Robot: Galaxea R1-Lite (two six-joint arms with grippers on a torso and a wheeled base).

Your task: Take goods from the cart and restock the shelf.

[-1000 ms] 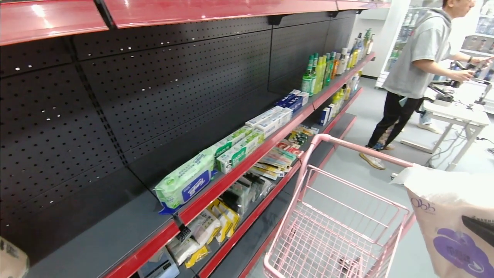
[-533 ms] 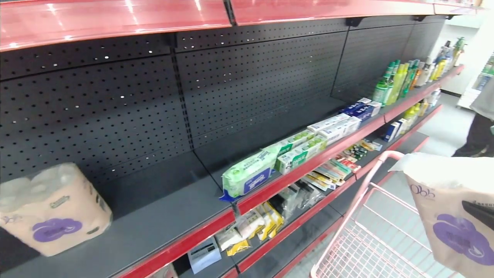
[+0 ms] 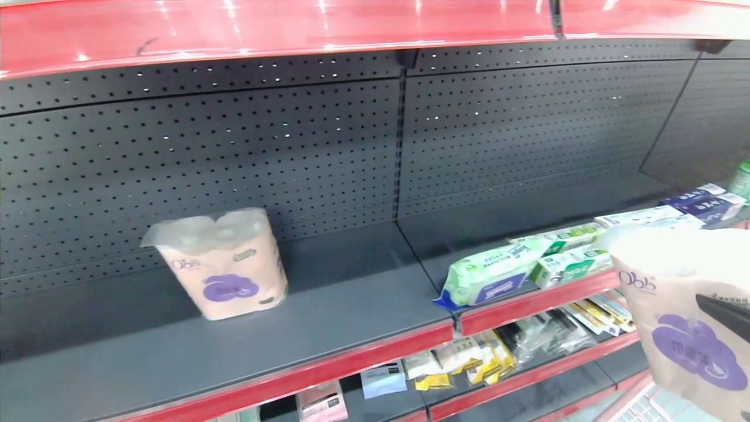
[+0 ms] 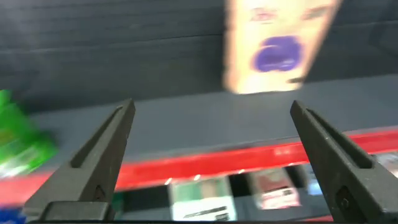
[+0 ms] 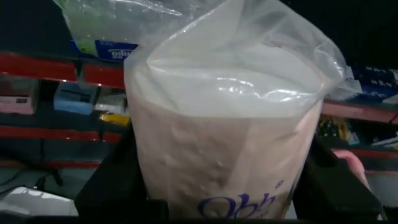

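The shelf [image 3: 351,316] has wide bare deck between one roll pack [image 3: 225,264] standing on it and the wipes [image 3: 492,275] at its front edge. The held pack [image 3: 685,316], off the shelf's right front, looks light, soft and slippery-wrapped, best squeezed at its flanks. The right gripper [image 5: 224,162] clamps it. The left gripper [image 4: 211,155] is spread, facing the shelf.

We see bright overhead light, lamp glare on the red top shelf [image 3: 293,29], shadow below it on the pegboard [image 3: 234,146], shelf lines bowed at head-view edges, left wrist view smeared, toilet paper pack [image 4: 277,46] soft
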